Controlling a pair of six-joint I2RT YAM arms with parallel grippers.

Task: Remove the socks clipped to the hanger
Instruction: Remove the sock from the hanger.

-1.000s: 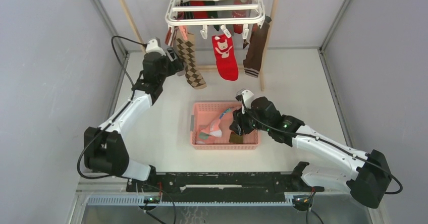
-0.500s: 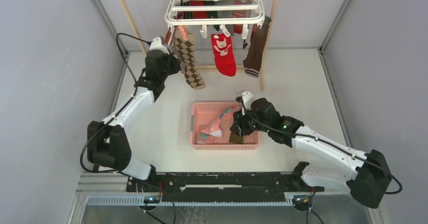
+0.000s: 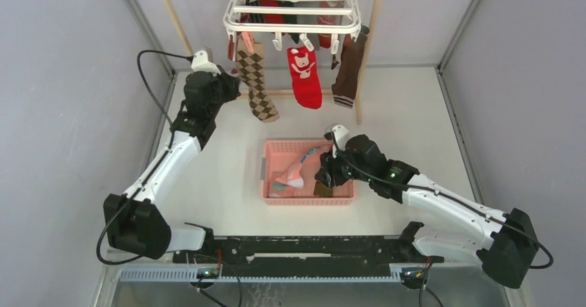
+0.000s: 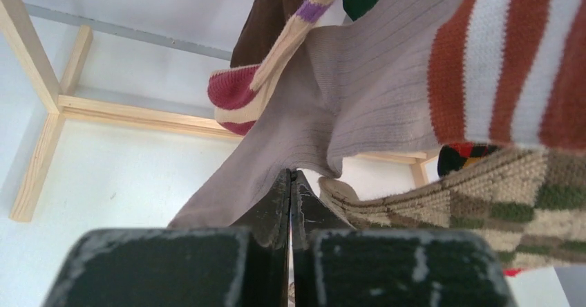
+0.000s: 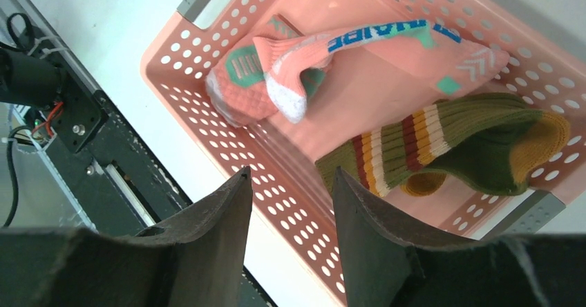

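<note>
The white hanger (image 3: 294, 10) hangs at the back with several socks clipped under it: a brown argyle sock (image 3: 257, 86), a red sock with a bear (image 3: 306, 75) and a dark brown sock (image 3: 347, 68). My left gripper (image 3: 231, 86) is raised beside the argyle sock. In the left wrist view its jaws (image 4: 291, 175) are shut, pinching the lower fold of a grey ribbed sock (image 4: 373, 92) with a red-and-white striped cuff; the argyle sock (image 4: 484, 196) hangs just to the right. My right gripper (image 3: 323, 175) (image 5: 291, 175) hovers open over the pink basket's near wall, holding nothing.
The pink slatted basket (image 3: 265, 172) (image 5: 180, 72) sits mid-table and holds a salmon sock (image 5: 311, 51) and a green striped sock (image 5: 456, 144). Light wooden rack poles (image 3: 173, 13) (image 3: 370, 51) flank the hanger, with a base rail (image 4: 138, 110) on the table. Grey walls close in both sides.
My left gripper has gone from open to shut on the grey sock and its arm has risen a little. The hanger and its socks swung slightly left. The right arm has not moved.
</note>
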